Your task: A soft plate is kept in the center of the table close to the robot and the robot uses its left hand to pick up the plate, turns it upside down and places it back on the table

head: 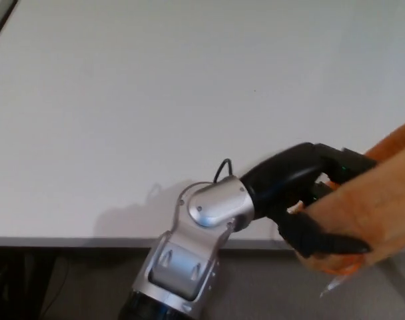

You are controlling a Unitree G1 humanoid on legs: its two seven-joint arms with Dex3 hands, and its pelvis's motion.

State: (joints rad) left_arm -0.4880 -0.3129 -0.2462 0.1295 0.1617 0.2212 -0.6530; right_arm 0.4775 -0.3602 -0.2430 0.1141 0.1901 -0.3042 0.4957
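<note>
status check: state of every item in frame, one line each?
Soft orange plate: lifted off the table, tilted, gripped at its rim, partly out of frame on the right.
Black left hand: shut on the plate.
Right hand: not in view.
White table: nothing resting on its visible part.

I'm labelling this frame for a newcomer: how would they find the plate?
Start at the white table and follow its near edge to the right. There the left hand grips the plate, the only orange, soft-looking thing in view, lifted and tilted.

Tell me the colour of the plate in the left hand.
Orange, seen in the head view: the plate held by the left hand.
</note>
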